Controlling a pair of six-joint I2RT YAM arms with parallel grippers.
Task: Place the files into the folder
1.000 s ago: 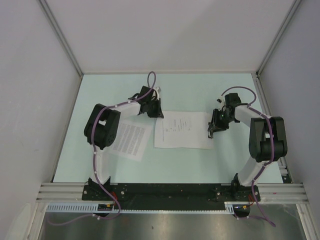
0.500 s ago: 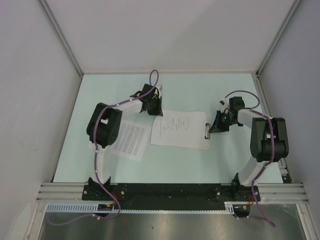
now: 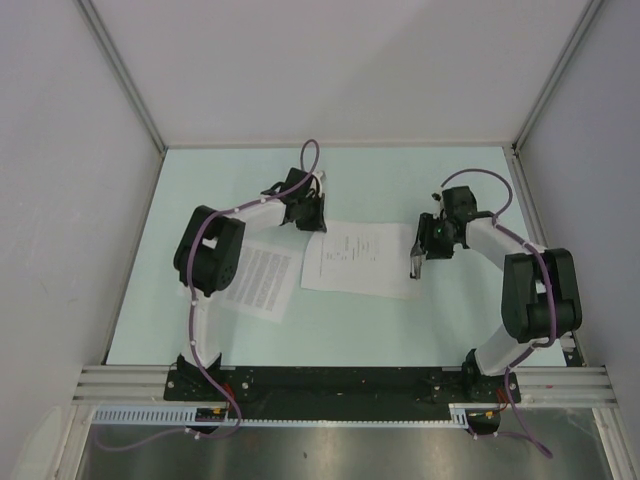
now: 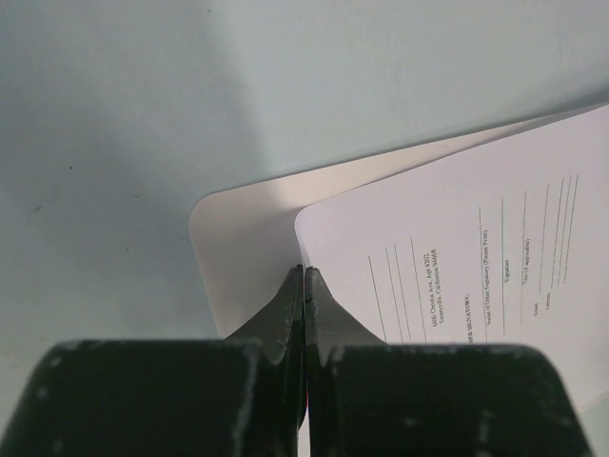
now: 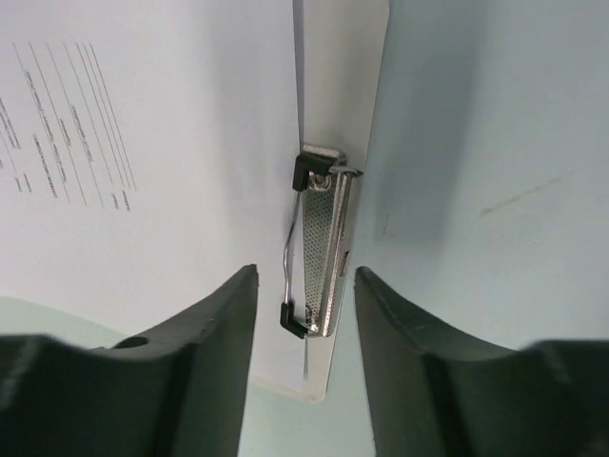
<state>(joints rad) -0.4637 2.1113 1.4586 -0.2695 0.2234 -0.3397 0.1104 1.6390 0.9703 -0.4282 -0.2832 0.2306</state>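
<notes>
The sparser printed file (image 3: 355, 255) lies on the white folder (image 4: 238, 238) at the table's middle. My left gripper (image 3: 311, 222) is at their far left corner, shut on the edge of that file (image 4: 457, 248), whose corner sits just inside the folder's rounded corner. At the folder's right short edge (image 5: 347, 95) is the metal clip (image 5: 322, 252). My right gripper (image 5: 306, 276) stands open around the clip, with neither finger touching it. The densely printed file (image 3: 258, 280) lies flat to the left, partly under my left arm.
Grey enclosure walls (image 3: 70, 200) stand on three sides of the pale green table (image 3: 400, 180). An aluminium rail (image 3: 340, 380) carrying both arm bases runs along the near edge.
My right gripper closed at the clip and has opened again. The folder with the sparser file turned a little. The left gripper stayed shut.
</notes>
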